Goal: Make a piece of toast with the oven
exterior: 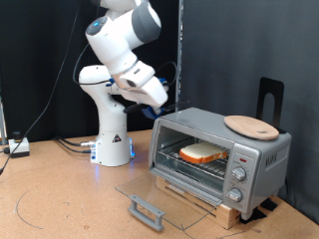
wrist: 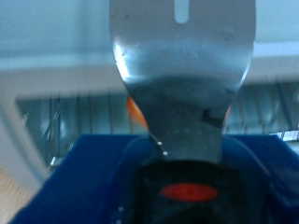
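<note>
Door handle: lying nearest the exterior camera, the grey handle (exterior: 146, 211) is resting low on the wooden tabletop (exterior: 60, 194), at the end of the glass door (exterior: 164, 194), which is hanging fully open and flat.

Oven: the oven (exterior: 221, 154) is sitting on a wooden slatted base (exterior: 204, 194) at the exterior view's right, with its mouth gaping toward the exterior view's left and bottom.

Toast: the piece of toast (exterior: 202, 153) is lying flat on the wire rack inside, pale face up, long side running across the opening.

Plate: 1 round wooden plate (exterior: 251, 126) is perching on the oven's roof, toward the exterior view's right.

Gripper: the gripper (exterior: 159, 112) is hanging at the oven's upper corner on the exterior view's left, just above the open mouth and apart from the bread.

Spatula: in the wrist view a broad metal spatula (wrist: 183, 70) is filling the picture, its dark handle running back toward the camera; the gripper is carrying it, its blue fingers closed on the handle.

Key relation: the toast is lying below the gripper and toward the exterior view's right, deeper in the cavity; the blade is pointing out over the oven's roof, with an orange sliver peeking past its edge.

Progress, by my reading: bread loaded, door not shut.
</note>
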Robot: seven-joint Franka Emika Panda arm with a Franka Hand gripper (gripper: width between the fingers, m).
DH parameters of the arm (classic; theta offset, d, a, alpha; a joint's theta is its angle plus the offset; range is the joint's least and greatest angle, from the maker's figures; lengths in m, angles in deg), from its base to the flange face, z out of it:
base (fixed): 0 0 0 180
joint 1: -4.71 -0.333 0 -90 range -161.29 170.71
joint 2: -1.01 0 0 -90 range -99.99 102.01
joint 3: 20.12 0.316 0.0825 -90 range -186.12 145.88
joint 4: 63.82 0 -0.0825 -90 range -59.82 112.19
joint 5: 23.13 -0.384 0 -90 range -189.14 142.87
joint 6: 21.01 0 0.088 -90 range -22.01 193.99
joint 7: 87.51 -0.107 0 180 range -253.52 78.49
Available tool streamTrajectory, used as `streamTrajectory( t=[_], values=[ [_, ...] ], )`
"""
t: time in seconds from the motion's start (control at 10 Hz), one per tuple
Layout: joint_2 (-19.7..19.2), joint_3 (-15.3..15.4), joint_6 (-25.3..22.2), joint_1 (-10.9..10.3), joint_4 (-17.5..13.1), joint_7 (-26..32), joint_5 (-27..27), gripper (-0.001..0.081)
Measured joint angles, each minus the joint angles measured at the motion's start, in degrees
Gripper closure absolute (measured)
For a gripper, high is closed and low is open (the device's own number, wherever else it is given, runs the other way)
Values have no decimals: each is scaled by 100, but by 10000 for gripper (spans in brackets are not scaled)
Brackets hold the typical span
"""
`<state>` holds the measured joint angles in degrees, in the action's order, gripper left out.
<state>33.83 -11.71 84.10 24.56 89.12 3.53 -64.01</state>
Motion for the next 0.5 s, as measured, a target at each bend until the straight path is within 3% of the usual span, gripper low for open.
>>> streamTrajectory(
  t=[0.2,0.5],
  values=[
    [150,133,-154,-271,7,-56,-305,409],
    [325,607,-265,-542,16,-519,-366,409]
  ],
)
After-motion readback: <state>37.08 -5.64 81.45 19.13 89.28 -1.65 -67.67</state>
